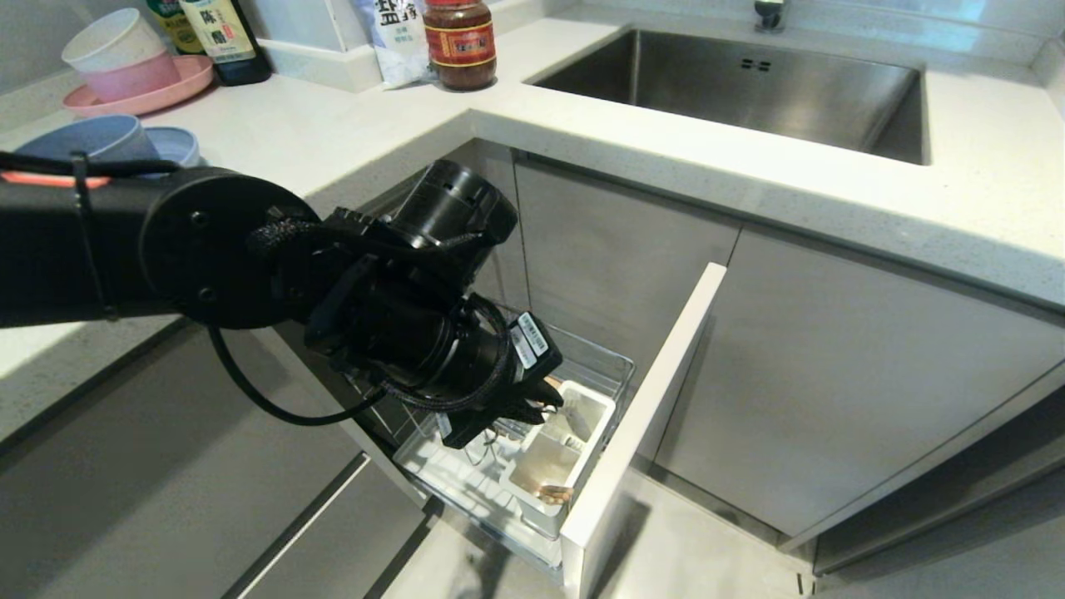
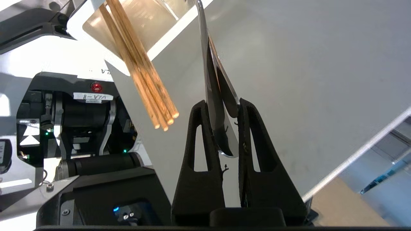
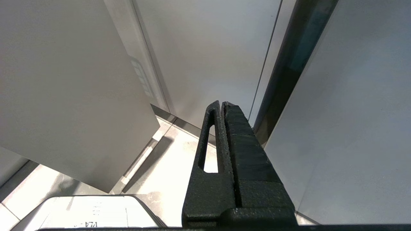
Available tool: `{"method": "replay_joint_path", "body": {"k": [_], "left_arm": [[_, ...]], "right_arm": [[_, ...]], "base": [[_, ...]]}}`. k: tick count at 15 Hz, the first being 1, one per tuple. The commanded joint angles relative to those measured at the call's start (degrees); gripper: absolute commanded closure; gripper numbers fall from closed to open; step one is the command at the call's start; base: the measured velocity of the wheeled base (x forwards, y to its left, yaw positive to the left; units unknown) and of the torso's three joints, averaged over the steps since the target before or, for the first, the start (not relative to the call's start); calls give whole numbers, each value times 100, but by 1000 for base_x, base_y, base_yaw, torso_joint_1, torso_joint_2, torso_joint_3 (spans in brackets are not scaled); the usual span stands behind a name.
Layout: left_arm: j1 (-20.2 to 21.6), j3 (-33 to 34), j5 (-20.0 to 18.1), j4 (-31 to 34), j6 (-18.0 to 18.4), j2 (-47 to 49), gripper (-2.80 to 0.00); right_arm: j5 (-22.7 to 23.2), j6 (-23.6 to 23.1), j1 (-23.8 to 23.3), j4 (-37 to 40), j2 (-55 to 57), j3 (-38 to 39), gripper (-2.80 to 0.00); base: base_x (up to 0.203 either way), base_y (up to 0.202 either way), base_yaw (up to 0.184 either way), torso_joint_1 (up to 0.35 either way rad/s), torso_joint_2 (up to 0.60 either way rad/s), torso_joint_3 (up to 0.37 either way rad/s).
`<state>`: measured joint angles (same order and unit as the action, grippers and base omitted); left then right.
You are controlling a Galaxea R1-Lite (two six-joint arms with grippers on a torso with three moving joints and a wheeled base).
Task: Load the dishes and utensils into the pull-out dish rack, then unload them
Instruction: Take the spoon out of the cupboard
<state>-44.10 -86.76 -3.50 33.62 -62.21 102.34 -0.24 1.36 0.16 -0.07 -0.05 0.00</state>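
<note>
While its arm reaches down over the pulled-out dish rack, the robot's left gripper has its jaws pinched nearly together on the handles of two silver metal utensils, whose far ends run away from the jaws toward the white utensil cup; which is the fork and which the spoon cannot be told from here. Just to one side of the jaws, apart from them, the wooden chopsticks stand tilted in the cup, their blunt ends pointing back toward the wrist. Beyond the jaws rises the rack's pale-grey front panel, with the white drip tray under the cup. The blue-grey bowl and light-blue plate sit on the countertop, well behind the working arm. The right gripper hangs idle by the grey cabinet doors, jaws pressed together and empty.
</note>
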Motion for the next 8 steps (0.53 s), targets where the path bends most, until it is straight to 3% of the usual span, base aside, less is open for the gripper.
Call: {"method": "replay_joint_path", "body": {"k": [1,8], "left_arm": [[-37,-27,-2,37,-42,-178,0],[-107,-245,-46,443,-38,-427,0]], "right_arm": [[-2,1,2,-1,-21,9,0],[-2,4,2,-1,-21,9,0]], "base": [[0,0,0,0,0,0],[0,0,0,0,0,0]]}}
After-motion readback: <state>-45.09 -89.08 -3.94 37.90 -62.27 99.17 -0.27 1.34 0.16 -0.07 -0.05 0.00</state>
